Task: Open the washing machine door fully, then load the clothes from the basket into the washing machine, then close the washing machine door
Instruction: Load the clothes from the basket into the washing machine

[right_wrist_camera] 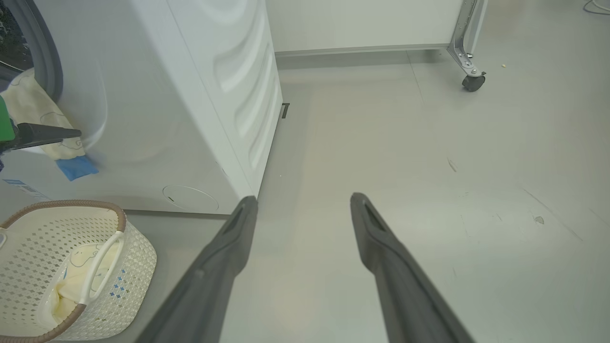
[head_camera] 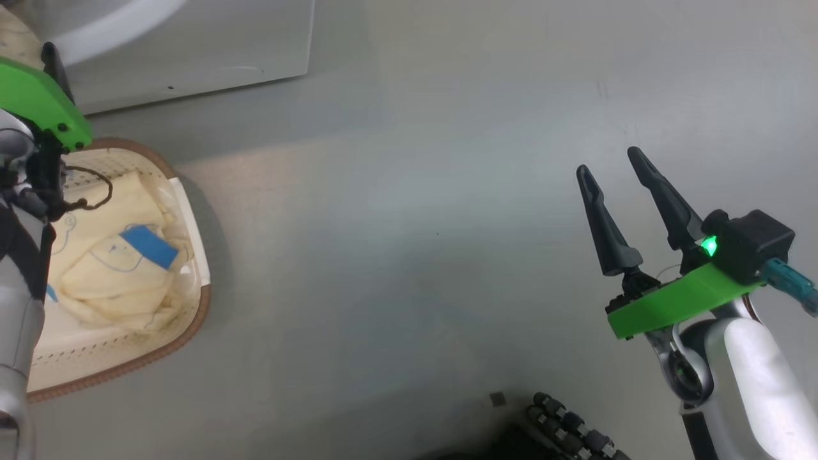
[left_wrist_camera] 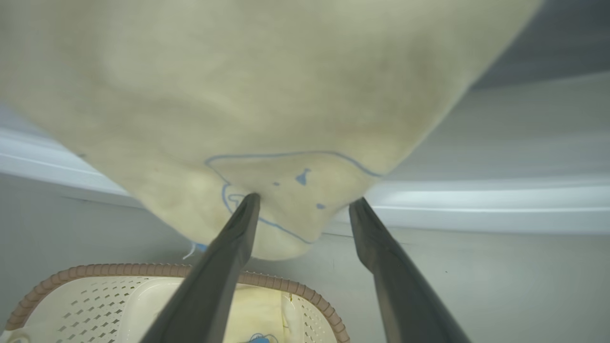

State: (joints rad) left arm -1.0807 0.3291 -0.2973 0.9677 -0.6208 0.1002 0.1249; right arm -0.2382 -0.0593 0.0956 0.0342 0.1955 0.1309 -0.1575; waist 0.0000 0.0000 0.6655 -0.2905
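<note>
The white washing machine [right_wrist_camera: 190,119] shows its grey gasket [right_wrist_camera: 47,62] and a sliver of steel drum [right_wrist_camera: 12,28]; its door is out of view. A cream-yellow garment [left_wrist_camera: 267,109] with blue bear lines hangs at the opening, its blue patch [right_wrist_camera: 76,166] dangling low. My left gripper [left_wrist_camera: 305,200] is open, its fingers spread, and the left fingertip [left_wrist_camera: 251,200] touches the cloth. Below stands the cream basket [head_camera: 192,319] with more cream clothes [head_camera: 115,268] inside. My right gripper [head_camera: 609,163] hovers open and empty over the floor to the right.
The basket [right_wrist_camera: 119,219] sits on the grey floor right before the washer's front. A caster wheel [right_wrist_camera: 473,82] of a white unit stands far back. My base's dark rollers [head_camera: 569,428] show at the bottom. The washer has a round cover [right_wrist_camera: 189,197] low down.
</note>
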